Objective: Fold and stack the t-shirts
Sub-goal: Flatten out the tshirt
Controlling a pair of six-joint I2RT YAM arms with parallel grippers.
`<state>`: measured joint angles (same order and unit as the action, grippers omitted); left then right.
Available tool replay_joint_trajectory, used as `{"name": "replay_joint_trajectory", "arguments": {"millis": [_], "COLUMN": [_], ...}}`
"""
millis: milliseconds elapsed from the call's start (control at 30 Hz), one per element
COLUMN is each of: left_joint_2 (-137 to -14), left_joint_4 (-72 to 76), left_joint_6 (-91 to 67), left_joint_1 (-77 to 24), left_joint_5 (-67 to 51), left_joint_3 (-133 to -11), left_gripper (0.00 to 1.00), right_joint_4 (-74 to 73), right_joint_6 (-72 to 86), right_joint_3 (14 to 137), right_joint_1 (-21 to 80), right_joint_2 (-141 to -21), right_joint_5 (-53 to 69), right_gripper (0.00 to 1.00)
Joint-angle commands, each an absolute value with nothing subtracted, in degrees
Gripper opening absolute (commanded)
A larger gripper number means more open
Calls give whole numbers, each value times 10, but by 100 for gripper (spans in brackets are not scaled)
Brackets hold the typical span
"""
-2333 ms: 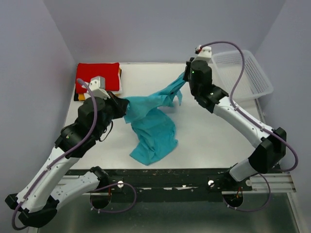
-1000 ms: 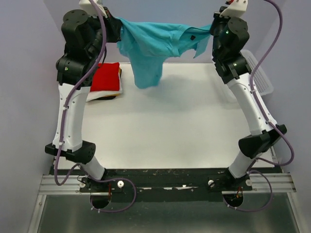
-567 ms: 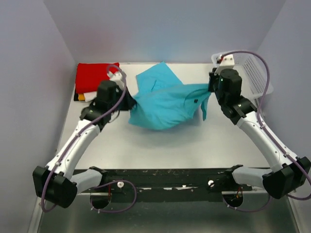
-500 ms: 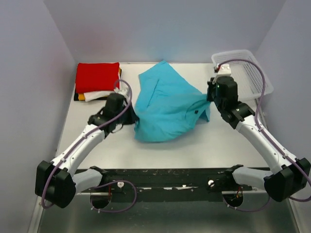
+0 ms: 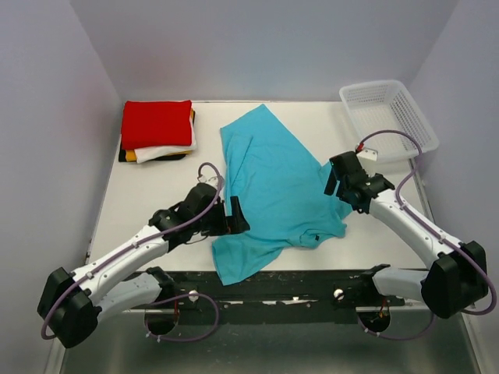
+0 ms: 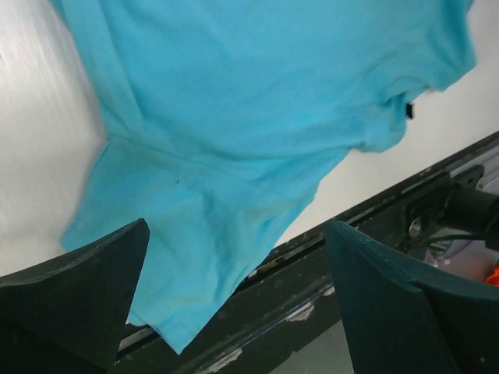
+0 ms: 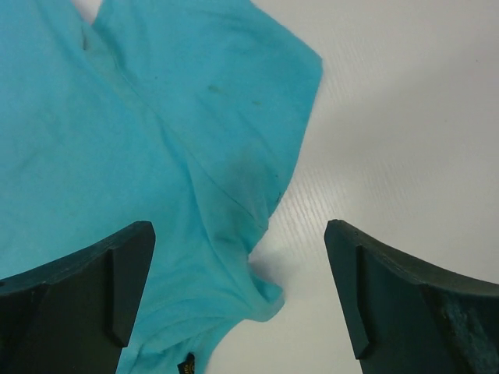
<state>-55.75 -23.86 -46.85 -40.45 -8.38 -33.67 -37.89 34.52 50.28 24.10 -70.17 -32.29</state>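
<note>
A turquoise-blue t-shirt [image 5: 273,179] lies spread out on the white table, running from the back centre to the front edge, where one corner [image 5: 234,269] hangs over the black rail. My left gripper [image 5: 236,216] hovers open over its near-left part, nothing between the fingers; the left wrist view shows the t-shirt [image 6: 249,117] below the open left gripper [image 6: 238,300]. My right gripper [image 5: 333,181] stands open at the shirt's right sleeve; the right wrist view shows that sleeve [image 7: 156,156] under the empty right gripper [image 7: 238,300]. Folded t-shirts [image 5: 156,125], red on top, are stacked at the back left.
A white mesh basket [image 5: 387,113] stands at the back right corner. The table's black front rail [image 6: 366,226] lies just under the left gripper. Bare white table [image 7: 390,117] shows to the right of the sleeve. Grey walls close in on three sides.
Both arms swung the turquoise shirt down from high above the table and drew it toward the front edge. Both grippers have opened and let go; the shirt now lies spread out.
</note>
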Motion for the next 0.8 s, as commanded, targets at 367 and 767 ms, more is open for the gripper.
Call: {"name": "replay_joint_trajectory", "arguments": {"millis": [367,767], "left_joint_2": [-819,-1108], "left_joint_4": [-227,-301], "left_joint_6": [-346,-308], "left_joint_1": [-369,-264], "left_joint_5": [0,-76], "left_joint_3": [-649,-847], "left_gripper": [99,99], "right_joint_4": [-93,-53], "right_joint_6": [359,388], "right_joint_3": [377,378], "right_joint_1": [243,246], "right_joint_2": [-639,-816], "right_joint_5": [47,-77], "right_gripper": [100,100]}}
